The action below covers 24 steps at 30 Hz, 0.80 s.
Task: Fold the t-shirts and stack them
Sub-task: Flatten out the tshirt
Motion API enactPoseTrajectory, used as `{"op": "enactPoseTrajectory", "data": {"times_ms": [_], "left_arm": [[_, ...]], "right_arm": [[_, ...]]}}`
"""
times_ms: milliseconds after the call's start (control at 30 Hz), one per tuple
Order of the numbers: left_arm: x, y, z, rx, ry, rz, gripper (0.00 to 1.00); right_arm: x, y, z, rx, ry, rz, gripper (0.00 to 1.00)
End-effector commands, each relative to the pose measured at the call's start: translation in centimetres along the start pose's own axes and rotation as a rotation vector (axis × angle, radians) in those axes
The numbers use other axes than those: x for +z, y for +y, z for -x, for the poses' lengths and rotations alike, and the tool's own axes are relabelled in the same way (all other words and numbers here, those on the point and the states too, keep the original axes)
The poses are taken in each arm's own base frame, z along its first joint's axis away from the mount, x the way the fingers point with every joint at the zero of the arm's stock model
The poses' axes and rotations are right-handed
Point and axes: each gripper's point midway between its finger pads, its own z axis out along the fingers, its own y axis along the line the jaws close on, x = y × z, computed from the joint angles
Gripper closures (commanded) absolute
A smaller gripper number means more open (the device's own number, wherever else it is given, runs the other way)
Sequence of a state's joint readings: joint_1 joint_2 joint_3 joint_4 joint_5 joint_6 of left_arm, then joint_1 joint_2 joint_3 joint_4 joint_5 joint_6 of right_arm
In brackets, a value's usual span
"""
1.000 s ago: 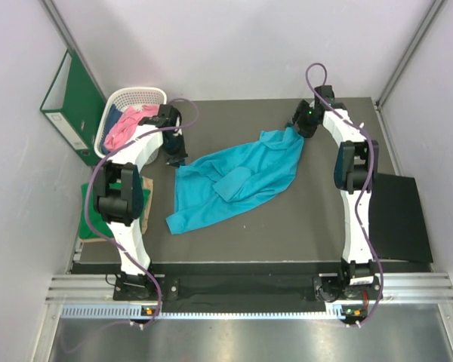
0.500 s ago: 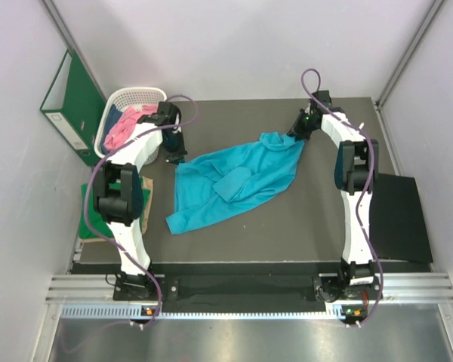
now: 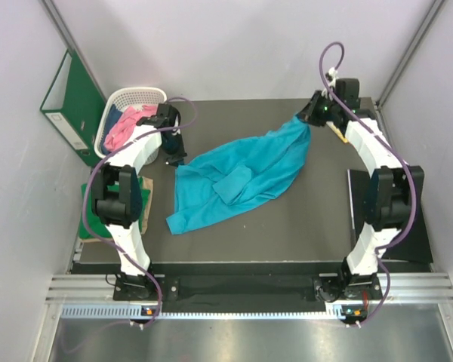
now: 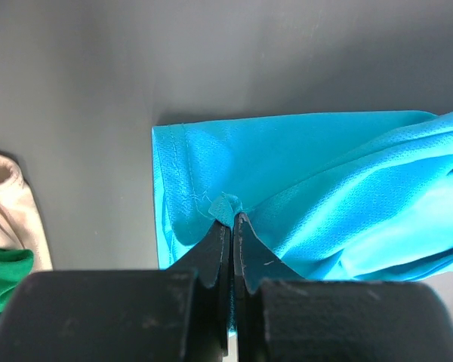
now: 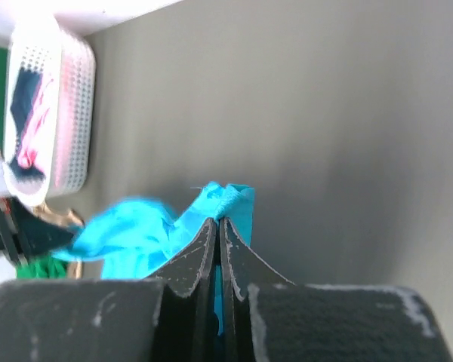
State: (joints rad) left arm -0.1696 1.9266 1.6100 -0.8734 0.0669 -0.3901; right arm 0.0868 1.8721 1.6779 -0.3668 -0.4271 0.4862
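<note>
Teal-blue t-shirt (image 3: 241,177) was lying rumpled across the middle of the dark table (image 3: 317,226), running diagonally from near-left to far-right, with a small fold bunched on top around its centre. Left gripper (image 4: 232,219) had its fingers pinched together on a bit of hem at the shirt's far-left corner, not far from the white basket (image 3: 113,105). Right gripper (image 5: 217,221) was clamped tight on the far-right tip, where the cloth narrowed to a point up near the back edge of the table. Pink t-shirt (image 3: 123,130) sat heaped in the basket, and the green t-shirt (image 3: 88,215) was on the table at its left side. Green binder (image 3: 66,105) leaned against the left wall, just left of the basket.
</note>
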Motion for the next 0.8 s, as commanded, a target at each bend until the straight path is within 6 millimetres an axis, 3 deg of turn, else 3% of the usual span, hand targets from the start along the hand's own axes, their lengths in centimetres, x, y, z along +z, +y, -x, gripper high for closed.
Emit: {"op": "enactPoseTrajectory", "data": {"times_ms": [0,100,133,300,333,367,433,500,633,767], "left_arm": [[-2.1,-0.6,0.3,0.002,-0.052,-0.029,1.0],[-2.1,-0.5,-0.1,0.001,-0.047,-0.029,1.0],[-2.2,-0.5,-0.1,0.002,-0.049,-0.028,1.0],[-2.0,-0.4,-0.6,0.003,-0.042,-0.029,1.0],[-2.0,-0.4,-0.6,0.003,-0.04,-0.03,1.0],[-1.8,-0.4,-0.7,0.002,-0.036,-0.028,1.0],[-1.8,-0.4,-0.8,0.004,-0.033,-0.031,1.0],[-1.8,-0.5,-0.9,0.006,-0.031,-0.031,1.0],[-1.6,-0.3,-1.4,0.008,-0.024,-0.024,1.0],[-1.4,-0.2,-1.8,0.006,-0.013,-0.025,1.0]], "right_arm": [[-0.8,-1.9,-6.1,0.002,0.114,0.022,1.0],[-1.6,-3.5,-11.4,0.021,0.233,0.013,1.0],[-2.2,-4.5,-14.3,0.043,0.31,-0.008,1.0],[-4.3,-8.8,-21.9,0.075,0.524,-0.144,0.98],[-4.9,-9.4,-23.5,0.1,0.58,-0.175,0.9],[-4.9,-10.1,-24.6,0.116,0.622,-0.193,0.68],[-5.0,-10.3,-25.5,0.131,0.648,-0.188,0.56],[-4.9,-9.9,-24.8,0.133,0.611,-0.181,0.44],[-4.3,-9.0,-22.8,0.126,0.548,-0.16,0.4],[-3.9,-9.1,-22.9,0.137,0.56,-0.158,0.4]]}}
